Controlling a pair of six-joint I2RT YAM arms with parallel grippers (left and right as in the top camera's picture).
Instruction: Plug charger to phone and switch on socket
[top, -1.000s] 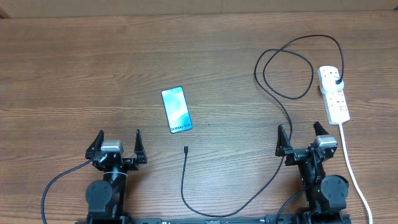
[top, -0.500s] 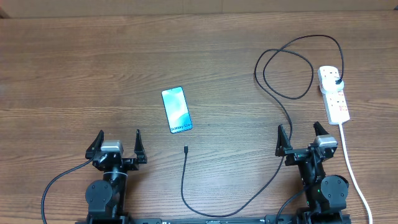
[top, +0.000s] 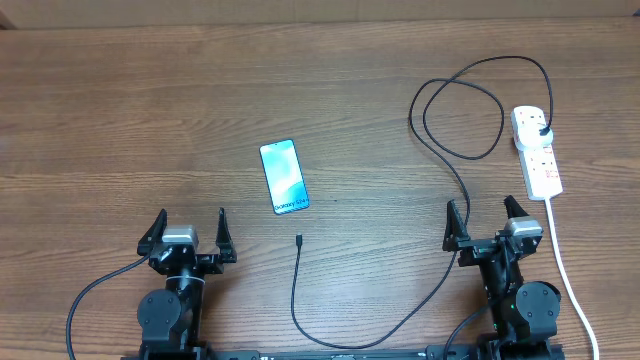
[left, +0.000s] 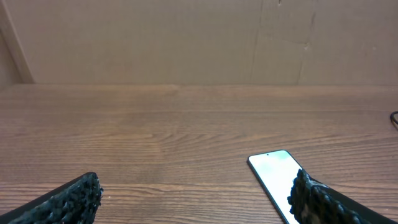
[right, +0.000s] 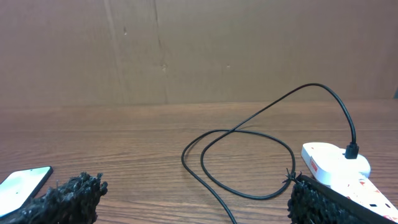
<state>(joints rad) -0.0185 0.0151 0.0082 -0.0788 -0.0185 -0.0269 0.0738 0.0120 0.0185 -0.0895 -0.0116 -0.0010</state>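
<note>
Wood-grain tabletop (top: 150, 100) filled the overhead view, with a brown cardboard wall (left: 186, 37) closing off its far side. The phone (top: 284, 176) lay flat near the middle of the table, screen lit pale blue and facing up, its long axis slightly tilted.

Just on the robot's side of the phone, and not touching it, lay the small connector tip (top: 299, 239) of the charger (top: 294, 285). From there the black cable ran toward the robot, swept right in a wide curve, then climbed far to the phone's right, where it formed a loose loop. Its plug (top: 543, 131) sat in the far end of the socket (top: 537, 152), a white power strip lying well to the right of the phone, about level with it. The strip's white cord (top: 565, 270) trailed back toward the robot.

Left gripper (top: 190, 215) rested nearer the robot than the phone and a little to its left, its jaws spread wide and holding nothing. Right gripper (top: 481, 204) sat well to the phone's right, between the phone and the strip's cord, jaws likewise wide apart and empty, with the cable passing close by its left finger.
</note>
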